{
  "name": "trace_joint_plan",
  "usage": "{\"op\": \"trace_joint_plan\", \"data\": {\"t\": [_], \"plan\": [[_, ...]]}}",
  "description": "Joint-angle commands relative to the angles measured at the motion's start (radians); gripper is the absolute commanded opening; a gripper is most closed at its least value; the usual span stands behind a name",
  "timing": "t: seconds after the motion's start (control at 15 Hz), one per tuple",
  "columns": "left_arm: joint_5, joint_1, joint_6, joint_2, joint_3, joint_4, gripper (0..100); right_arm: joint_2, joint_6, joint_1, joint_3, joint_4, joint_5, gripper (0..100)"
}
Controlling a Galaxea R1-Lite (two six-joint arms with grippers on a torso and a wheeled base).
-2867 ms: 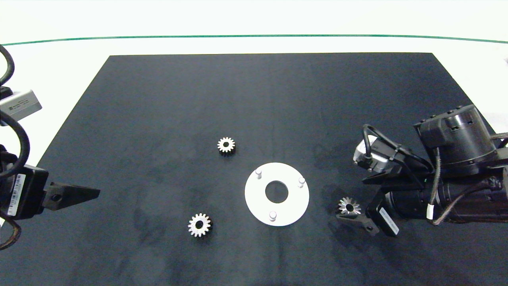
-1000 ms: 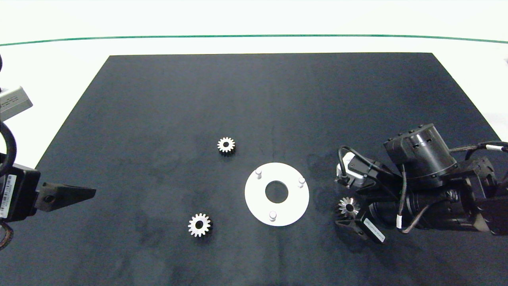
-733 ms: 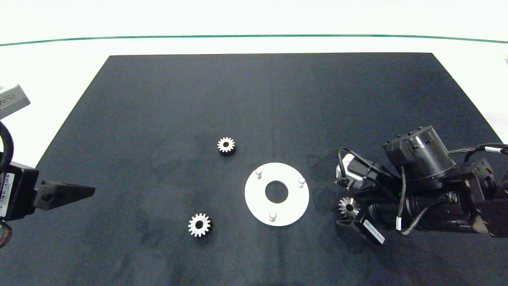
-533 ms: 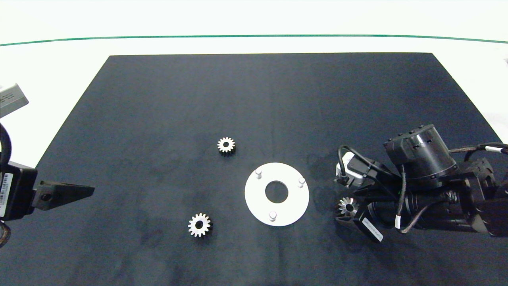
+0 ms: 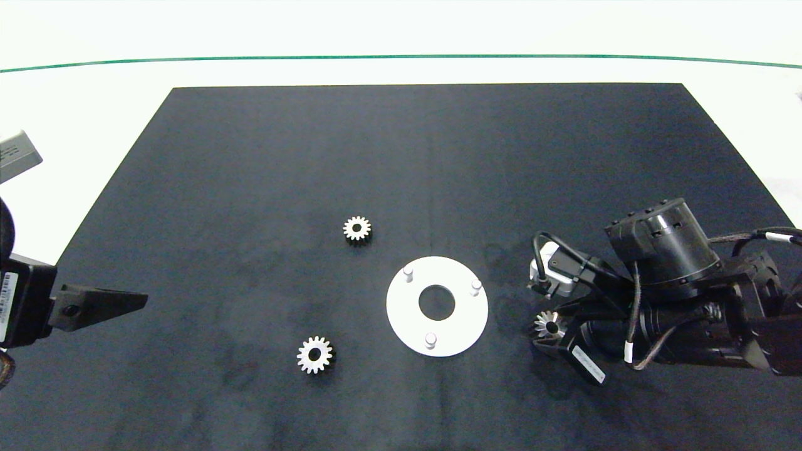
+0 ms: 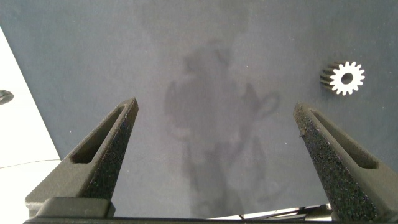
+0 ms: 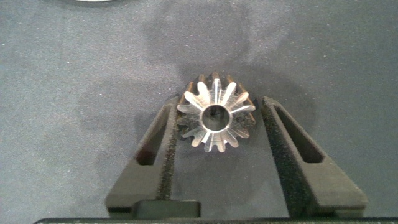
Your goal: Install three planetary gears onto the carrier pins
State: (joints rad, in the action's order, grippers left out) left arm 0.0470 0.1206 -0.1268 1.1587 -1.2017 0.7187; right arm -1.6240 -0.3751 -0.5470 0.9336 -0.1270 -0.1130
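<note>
Progress: nothing installed yet. All three short white-grey carrier pins (image 5: 408, 272) (image 5: 475, 287) (image 5: 430, 340) stand bare on the flat white round disc w/ large centre hole (image 5: 410, 316), mid-table on the black mat (image 5: 401, 156). Gears: one small silvery toothed gear (image 5: 357, 228) lies up-left of the disc, a second silvery gear (image 5: 315, 355) down-left of it, both flat on the mat and untouched. The third silvery gear (image 7: 215, 116) sits just right of the disc, between the jaws of the right gripper (image 7: 217, 124); jaws look closed in on its teeth, one on each side, though whether they're touching or pinching firmly I can't tell (gear looks to be down at mat level, not lifted). So step 1 of 3 is at the grab stage; three placements left. Left gripper (image 6: 217, 124) is parked at the table's left edge, jaws spread wide, holding nothing, one gear (image 6: 345, 78) in its view. Room: mat is mostly bare, path from right gripper to the nearest pin is short and unobstructed; disc and gears sit well in from the mat edges; the two arms are well apart.
</note>
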Motion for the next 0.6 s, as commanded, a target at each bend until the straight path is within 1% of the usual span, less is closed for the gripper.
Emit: {"op": "trace_joint_plan", "data": {"t": [0.07,0.2,0.33,0.4,0.53,0.6], "plan": [[0.001,-0.004,-0.001,-0.002,-0.004,0.004,100,-0.004,-0.002,-0.001,-0.001,0.001,-0.001,45],[0.001,-0.003,-0.001,-0.005,-0.004,0.004,100,-0.005,-0.002,-0.002,-0.013,0.023,-0.001,40],[0.001,-0.003,-0.001,-0.007,-0.004,0.004,100,-0.004,-0.007,-0.008,-0.044,0.084,0.001,37],[0.001,-0.003,-0.001,-0.007,-0.004,0.004,100,0.006,-0.018,-0.008,-0.045,0.09,-0.001,34],[0.001,-0.006,-0.001,-0.011,-0.006,0.004,100,0.03,-0.021,-0.01,-0.032,0.092,0.001,31],[0.001,-0.006,-0.001,-0.013,-0.007,0.004,100,0.047,-0.022,-0.01,-0.006,0.081,0.001,28]]}}
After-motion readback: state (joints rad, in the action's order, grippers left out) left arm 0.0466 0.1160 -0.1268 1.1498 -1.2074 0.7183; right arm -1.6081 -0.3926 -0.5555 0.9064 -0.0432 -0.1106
